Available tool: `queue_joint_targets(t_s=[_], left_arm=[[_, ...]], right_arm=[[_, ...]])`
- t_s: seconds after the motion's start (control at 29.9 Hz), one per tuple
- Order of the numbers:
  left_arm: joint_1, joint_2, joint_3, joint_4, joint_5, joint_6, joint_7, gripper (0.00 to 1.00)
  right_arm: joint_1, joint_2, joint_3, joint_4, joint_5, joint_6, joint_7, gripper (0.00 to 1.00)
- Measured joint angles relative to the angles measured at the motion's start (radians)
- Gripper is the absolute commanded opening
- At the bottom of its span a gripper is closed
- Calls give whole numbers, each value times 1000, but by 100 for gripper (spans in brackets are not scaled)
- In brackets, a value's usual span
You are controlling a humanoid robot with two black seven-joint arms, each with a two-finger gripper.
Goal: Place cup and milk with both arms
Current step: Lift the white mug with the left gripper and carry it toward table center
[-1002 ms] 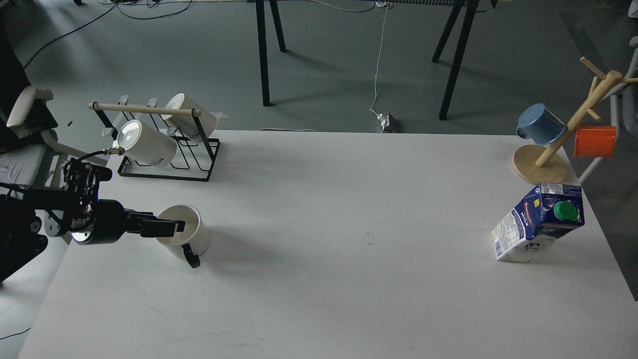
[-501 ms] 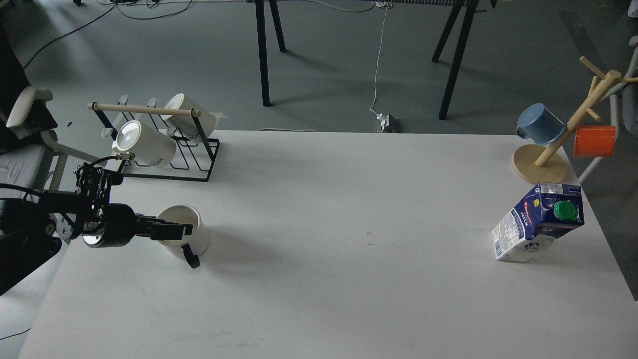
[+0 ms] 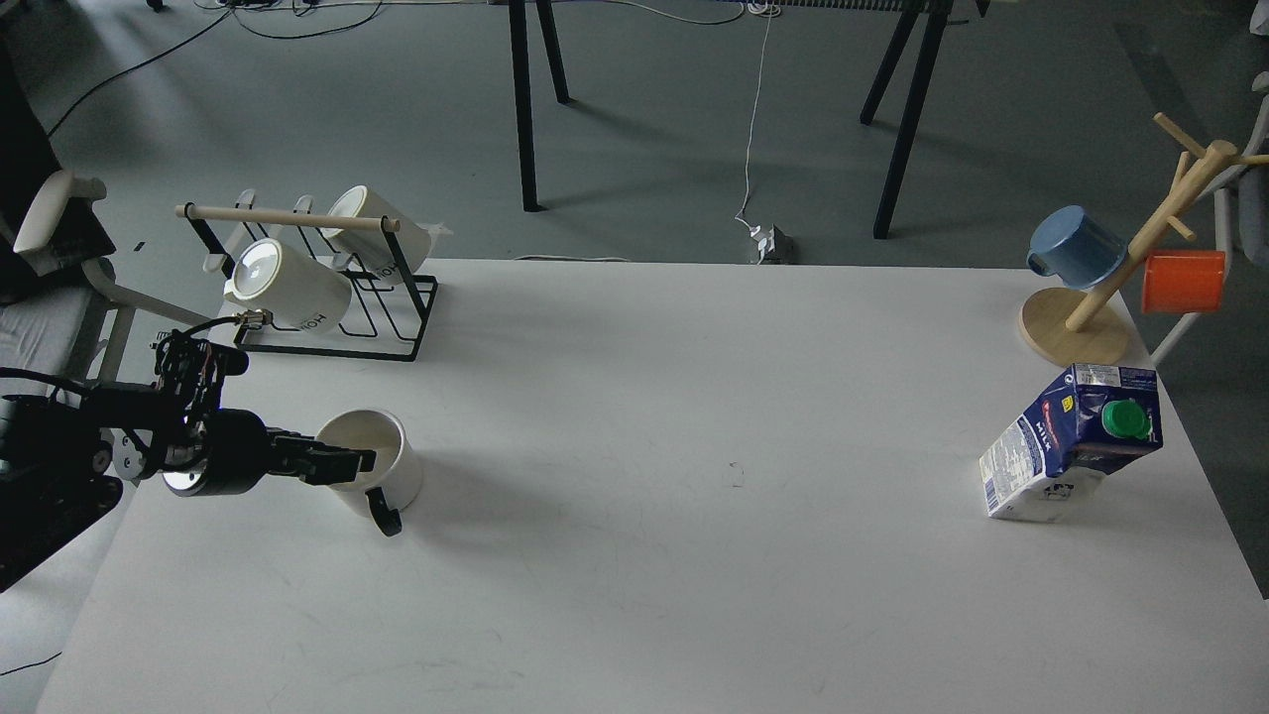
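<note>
The cream-white cup (image 3: 382, 466) with a small black handle stands upright on the white table (image 3: 634, 555) at the left. My left gripper (image 3: 359, 461) reaches in from the left at rim height, its dark fingers closed over the cup's near-left rim, one tip showing against the pale inside. The milk carton (image 3: 1066, 441), dark blue and white with a green cap, stands tilted at the far right of the table, with no gripper near it. My right arm is out of view.
A black wire rack (image 3: 327, 297) with a wooden bar holds two white lettered mugs behind the cup. A wooden mug tree (image 3: 1100, 297) with a blue mug (image 3: 1076, 248) and an orange mug (image 3: 1183, 281) stands behind the carton. A chair stands off the table's left edge.
My left arm has moved a little right and towards me, and its fingers have settled on the cup's rim. The cup has shifted slightly right. The milk has not moved.
</note>
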Motion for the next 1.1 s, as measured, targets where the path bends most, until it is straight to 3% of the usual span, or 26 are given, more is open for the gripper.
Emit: queue_joint_targets(t_s=[0.1,0.2,0.23,0.6,0.87,1.1], left_arm=[[0,1,0,-1,1,1,3,26],[0,2,1,-6,1,1,5,5],[0,2,1,-7,1,2,5,2],[-15,8,-7,-31,1,4,6,0],[-125,5,-66,-188,-12,-14,-4,0],[-214,-249,-98,-229,-11,-14,37,0]], right_arm=[[-5,0,0,0,1,0,0,99],[-12,0,0,2,2,0,0,99],[-13,0,0,3,2,0,0,99],[-18,0,14,1,2,0,1,99],[-18,4,21,-12,2,0,0,99],[-4,12,52,-85,2,0,0,99]])
